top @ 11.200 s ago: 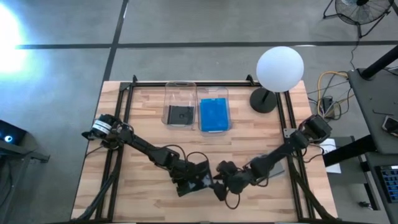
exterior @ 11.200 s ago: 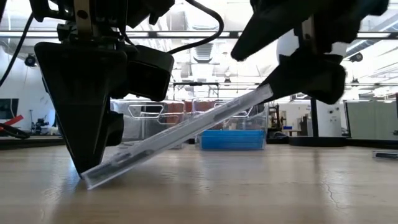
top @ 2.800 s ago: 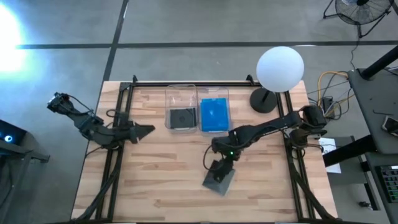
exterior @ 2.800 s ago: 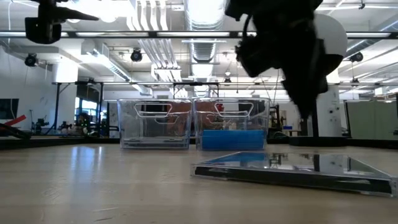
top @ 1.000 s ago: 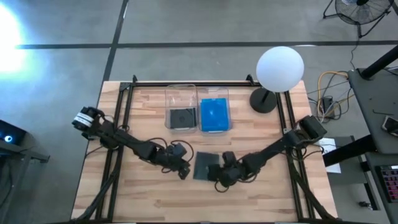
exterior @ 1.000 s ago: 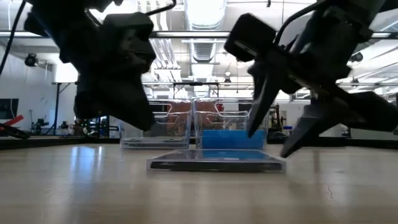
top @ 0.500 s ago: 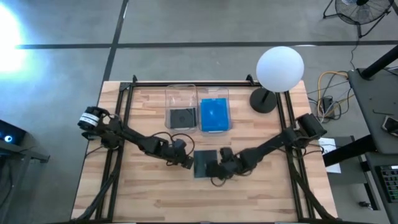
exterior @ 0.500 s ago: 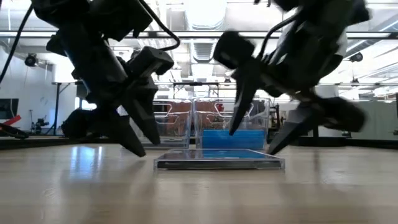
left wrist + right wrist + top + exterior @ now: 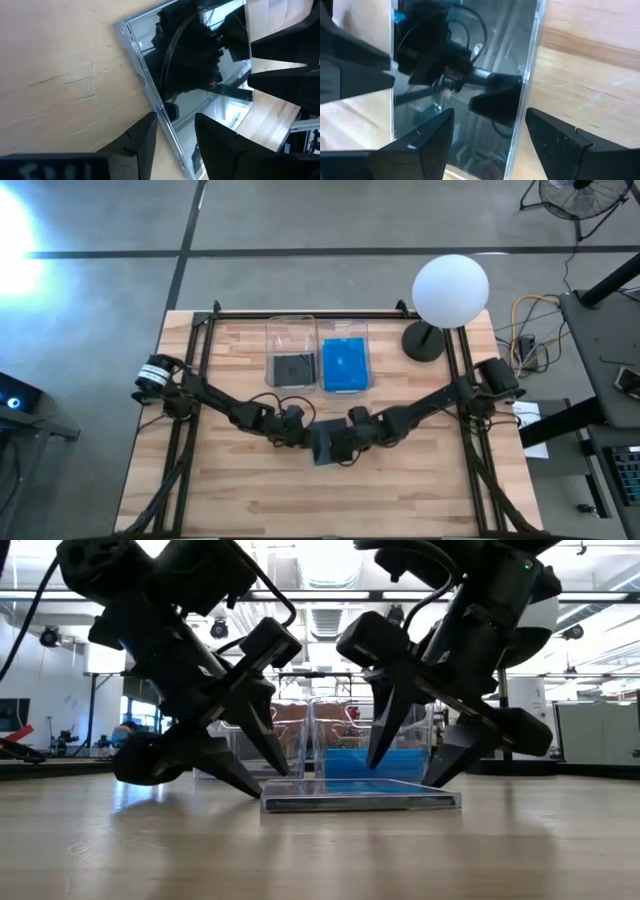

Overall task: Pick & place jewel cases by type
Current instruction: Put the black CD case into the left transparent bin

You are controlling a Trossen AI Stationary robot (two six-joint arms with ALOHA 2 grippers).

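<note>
A dark jewel case [image 9: 325,450] lies flat on the wooden table, near its middle; it also shows in the low view [image 9: 360,799]. My left gripper [image 9: 305,439] stands open at the case's left edge [image 9: 167,117], one finger over the wood and one over the lid. My right gripper [image 9: 346,442] stands open at the case's right edge [image 9: 527,95], likewise astride it. Both slant down toward the case. Two clear bins stand farther back: one [image 9: 290,350] holds a dark case, the other [image 9: 345,365] holds blue cases. My left gripper's lower fingertip [image 9: 258,790] is down at the table beside the case's left edge; I cannot tell whether it touches the case. My right gripper's fingertips [image 9: 432,780] hang just over the case's right part; I cannot tell whether they touch it.
A lamp with a white globe [image 9: 450,288] stands at the table's far right corner. Black frame rails [image 9: 195,370] run along the left and right sides. Bare wood lies toward the near edge [image 9: 320,510].
Both grippers have closed in on the dark case from its two sides and sunk toward the table. My left gripper has rolled and narrowed a little. The case stays flat on the table.
</note>
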